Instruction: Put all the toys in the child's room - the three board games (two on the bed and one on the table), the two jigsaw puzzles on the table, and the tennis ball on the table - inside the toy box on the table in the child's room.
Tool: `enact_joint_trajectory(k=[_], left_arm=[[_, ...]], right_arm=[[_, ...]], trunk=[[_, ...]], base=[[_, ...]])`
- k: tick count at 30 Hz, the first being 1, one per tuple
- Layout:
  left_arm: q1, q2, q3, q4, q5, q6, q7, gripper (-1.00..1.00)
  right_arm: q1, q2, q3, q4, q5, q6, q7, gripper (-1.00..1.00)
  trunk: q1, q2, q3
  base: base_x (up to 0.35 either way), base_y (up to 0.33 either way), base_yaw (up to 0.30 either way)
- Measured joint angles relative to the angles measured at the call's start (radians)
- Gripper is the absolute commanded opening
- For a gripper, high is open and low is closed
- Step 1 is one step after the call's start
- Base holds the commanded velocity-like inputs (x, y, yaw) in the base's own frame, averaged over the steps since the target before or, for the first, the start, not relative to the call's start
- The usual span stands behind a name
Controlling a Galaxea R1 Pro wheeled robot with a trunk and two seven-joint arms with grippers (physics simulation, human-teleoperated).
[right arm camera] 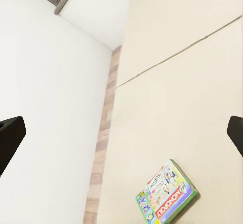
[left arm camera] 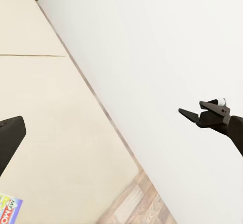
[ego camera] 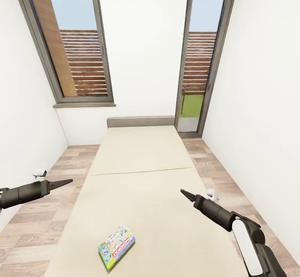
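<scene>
We face bed [ego camera: 141,172]. Left gripper [ego camera: 66,182] hovers over floor beside bed, tips apart, holding nothing. 1 board game [ego camera: 116,247] lies flat on mattress near foot, small print unreadable. Right gripper [ego camera: 184,193] hovers above mattress, open, empty, arm cut off.

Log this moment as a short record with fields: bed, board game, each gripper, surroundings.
bed: beige mattress, seam across it, grey headboard at the far end
board game: one green box lettered MONOPOLY, flat on the near end of the mattress
left gripper: looks open, empty, held off the bed's left side
right gripper: looks open, empty, above the mattress
surroundings: white walls, wood-plank floor, two windows
</scene>
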Motion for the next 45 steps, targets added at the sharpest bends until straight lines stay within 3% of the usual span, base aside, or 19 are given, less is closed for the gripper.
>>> enact_joint_trajectory(k=[5,8,9,11,14,15,16,19,20,22,23,25,29,31,33,36,39,45], left_arm=[[0.000,-0.001,-0.007,0.000,-0.003,0.002,0.002,1.00],[-0.003,-0.011,-0.059,0.004,-0.005,0.010,0.063,1.00],[-0.007,-0.027,-0.090,0.001,-0.004,0.017,0.108,1.00],[-0.013,-0.079,-0.149,-0.009,-0.005,0.056,0.224,1.00],[-0.031,-0.134,-0.186,-0.015,-0.009,0.114,0.382,1.00],[-0.055,-0.155,-0.197,-0.017,-0.009,0.136,0.474,1.00],[-0.085,-0.175,-0.204,-0.015,-0.010,0.151,0.570,1.00],[-0.154,-0.222,-0.212,0.014,-0.011,0.165,0.765,1.00],[-0.185,-0.249,-0.215,0.039,-0.010,0.169,0.859,1.00],[-0.217,-0.280,-0.216,0.067,-0.012,0.169,0.951,1.00],[-0.248,-0.310,-0.217,0.097,-0.009,0.165,1.037,1.00],[-0.320,-0.366,-0.219,0.186,-0.007,0.129,1.205,1.00],[-0.457,-0.429,-0.222,0.395,-0.001,0.036,1.426,1.00],[-0.533,-0.448,-0.222,0.510,0.000,-0.013,1.522,1.00],[-0.581,-0.458,-0.220,0.577,-0.002,-0.049,1.578,1.00],[-0.657,-0.493,-0.218,0.678,0.001,-0.138,1.716,1.00],[-0.681,-0.524,-0.216,0.711,0.000,-0.188,1.796,1.00],[-0.696,-0.543,-0.211,0.748,0.000,-0.261,1.847,1.00]], right_arm=[[0.000,0.004,0.011,-0.085,0.005,0.031,-0.049,1.00],[0.003,0.005,0.032,-0.138,0.002,0.102,-0.131,1.00],[0.004,0.005,0.044,-0.149,0.001,0.127,-0.164,1.00],[0.004,0.006,0.066,-0.162,-0.002,0.158,-0.214,1.00],[0.004,0.007,0.080,-0.167,-0.002,0.174,-0.244,1.00],[0.005,0.007,0.082,-0.169,-0.002,0.178,-0.258,1.00],[0.005,0.007,0.083,-0.170,-0.002,0.181,-0.277,1.00],[0.005,0.006,0.084,-0.171,-0.002,0.184,-0.329,1.00],[0.005,0.007,0.084,-0.172,0.000,0.184,-0.358,1.00],[0.005,0.007,0.084,-0.172,0.002,0.185,-0.385,1.00],[0.005,0.007,0.084,-0.172,0.005,0.185,-0.408,1.00],[0.005,0.008,0.085,-0.172,0.008,0.185,-0.439,1.00],[0.004,0.001,0.080,-0.172,0.011,0.187,-0.458,1.00],[0.004,-0.005,0.075,-0.173,0.011,0.187,-0.463,1.00],[0.004,-0.007,0.069,-0.173,0.011,0.188,-0.465,1.00],[0.005,-0.008,0.059,-0.173,0.014,0.191,-0.486,1.00],[0.006,-0.005,0.056,-0.172,0.017,0.192,-0.531,1.00],[-0.001,0.005,0.079,-0.172,0.017,0.194,-0.689,1.00]], trunk=[[0.000,0.000,0.000],[0.000,0.000,0.000],[0.000,0.000,0.000],[0.000,0.000,0.000],[0.000,0.000,0.000],[0.000,0.000,0.000],[0.000,0.000,0.000],[0.000,0.000,0.000],[0.000,0.000,0.000],[0.000,0.000,0.000],[0.000,0.000,0.000],[0.000,0.000,0.000],[0.000,0.000,0.000],[0.000,0.000,0.000],[0.000,0.000,0.000],[0.000,0.000,0.000],[0.000,0.000,0.000],[0.000,0.000,0.000]], base=[[0.000,0.000,0.000],[0.000,0.000,0.000],[0.000,0.000,0.000],[0.000,0.000,0.000],[0.000,0.000,0.000],[0.000,0.000,0.000],[0.000,0.000,0.000],[0.000,0.000,0.000],[0.000,0.000,0.000],[0.000,0.000,0.000],[0.000,0.000,0.000],[0.000,0.000,0.000],[0.000,0.000,0.000],[0.000,0.000,0.000],[0.000,0.000,0.000],[0.000,0.000,0.000],[0.000,0.000,0.000],[0.000,0.000,0.000]])
